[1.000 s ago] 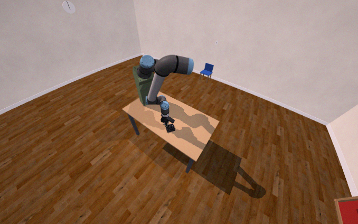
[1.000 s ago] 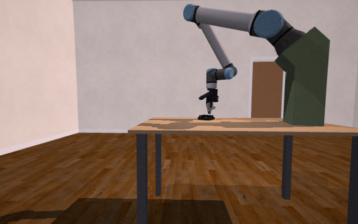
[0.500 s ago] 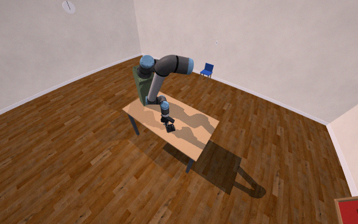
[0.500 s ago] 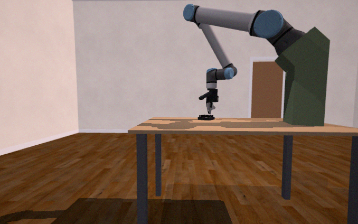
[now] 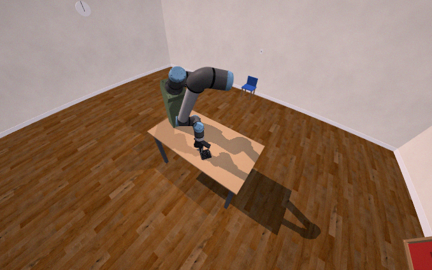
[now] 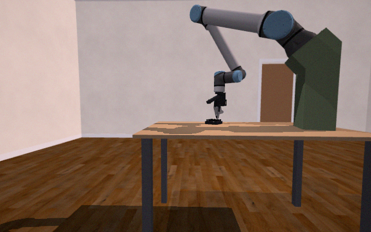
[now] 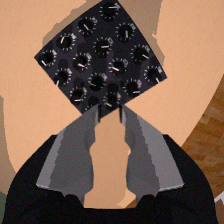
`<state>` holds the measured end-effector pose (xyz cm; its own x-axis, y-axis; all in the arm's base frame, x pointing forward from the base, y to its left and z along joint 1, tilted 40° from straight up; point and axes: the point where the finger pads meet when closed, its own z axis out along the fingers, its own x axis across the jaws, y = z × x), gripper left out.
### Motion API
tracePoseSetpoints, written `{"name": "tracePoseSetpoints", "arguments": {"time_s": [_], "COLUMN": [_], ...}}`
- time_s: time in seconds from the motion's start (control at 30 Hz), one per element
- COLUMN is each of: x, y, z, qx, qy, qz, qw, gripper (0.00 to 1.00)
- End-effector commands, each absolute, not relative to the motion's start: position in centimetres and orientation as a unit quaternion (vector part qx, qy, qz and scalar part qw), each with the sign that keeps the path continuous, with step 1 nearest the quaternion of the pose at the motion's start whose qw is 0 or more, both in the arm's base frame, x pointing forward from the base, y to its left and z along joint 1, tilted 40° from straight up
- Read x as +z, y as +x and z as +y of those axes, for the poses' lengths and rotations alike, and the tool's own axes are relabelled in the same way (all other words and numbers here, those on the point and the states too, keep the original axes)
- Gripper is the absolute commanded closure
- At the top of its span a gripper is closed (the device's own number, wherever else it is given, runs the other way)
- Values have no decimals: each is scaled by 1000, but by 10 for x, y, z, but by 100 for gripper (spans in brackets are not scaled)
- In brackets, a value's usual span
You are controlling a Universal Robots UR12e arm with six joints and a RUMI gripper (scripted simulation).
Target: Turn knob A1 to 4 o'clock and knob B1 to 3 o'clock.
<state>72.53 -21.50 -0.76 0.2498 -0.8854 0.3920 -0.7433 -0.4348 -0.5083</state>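
1. Gripper (image 5: pixel 201 149) (image 6: pixel 216 117) (image 7: pixel 110 106): one, with two fingers; fingertips slightly apart, a narrow gap between them, nothing clamped.
2. Knob box (image 5: pixel 206 154) (image 6: pixel 213 121) (image 7: pixel 92 71): one, on the wooden table (image 5: pixel 177 135) (image 6: pixel 238 137) (image 7: pixel 30 117), below the fingertips and mostly ahead of them in wrist view, turned diagonally; nearest corner by the tips.
3. Knobs: sixteen, four by four; one partly hidden by a finger. Socket not discernible, so A1 and B1 unconfirmed.
4. Judgement: next move depends on centring over the target knob and matching its angle.
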Motion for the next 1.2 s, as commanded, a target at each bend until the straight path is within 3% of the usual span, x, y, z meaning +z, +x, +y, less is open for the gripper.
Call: {"name": "tracePoseSetpoints", "arguments": {"time_s": [0.0, 1.17], "x": [-10, -14], "y": [731, 735], "z": [-217, -218], "qx": [-326, -325], "qy": [-782, -782], "qz": [520, 520], "qw": [110, 110], "gripper": [89, 89]}}
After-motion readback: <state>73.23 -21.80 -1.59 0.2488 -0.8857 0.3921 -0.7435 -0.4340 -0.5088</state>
